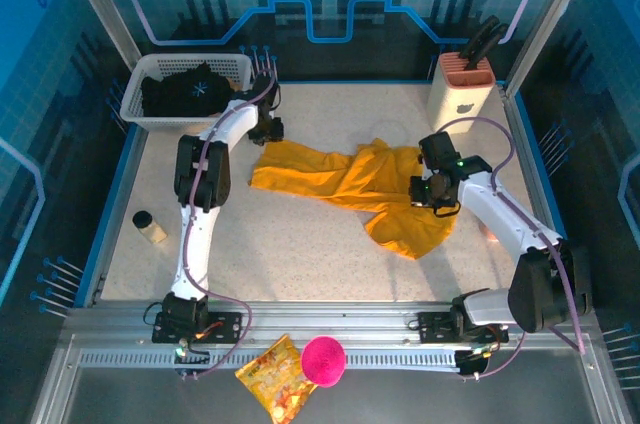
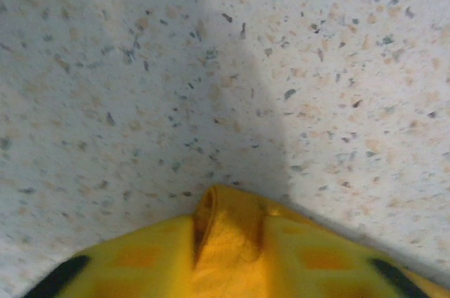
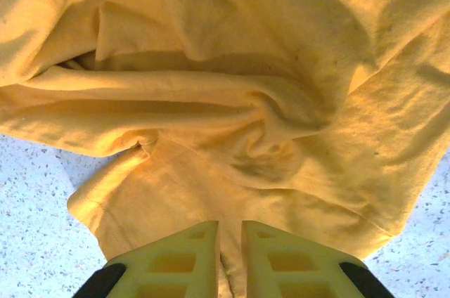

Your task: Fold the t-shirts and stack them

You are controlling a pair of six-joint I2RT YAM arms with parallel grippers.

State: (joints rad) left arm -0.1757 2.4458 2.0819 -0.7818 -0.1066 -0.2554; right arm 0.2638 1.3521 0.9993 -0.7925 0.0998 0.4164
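Right gripper (image 3: 230, 233) at bottom edge, pale yellow fingers (image 3: 176, 259) nearly together, thin strip of tee (image 3: 232, 101) below visible in slit between. Tee rumpled, deep creases across middle, edge curling lower left. Speckled table (image 3: 35, 228) at lower left and lower right corners.

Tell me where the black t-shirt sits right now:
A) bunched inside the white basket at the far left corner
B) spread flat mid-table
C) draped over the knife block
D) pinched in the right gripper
A: the black t-shirt lies bunched inside the white basket, while the mustard-orange t-shirt lies on the table.
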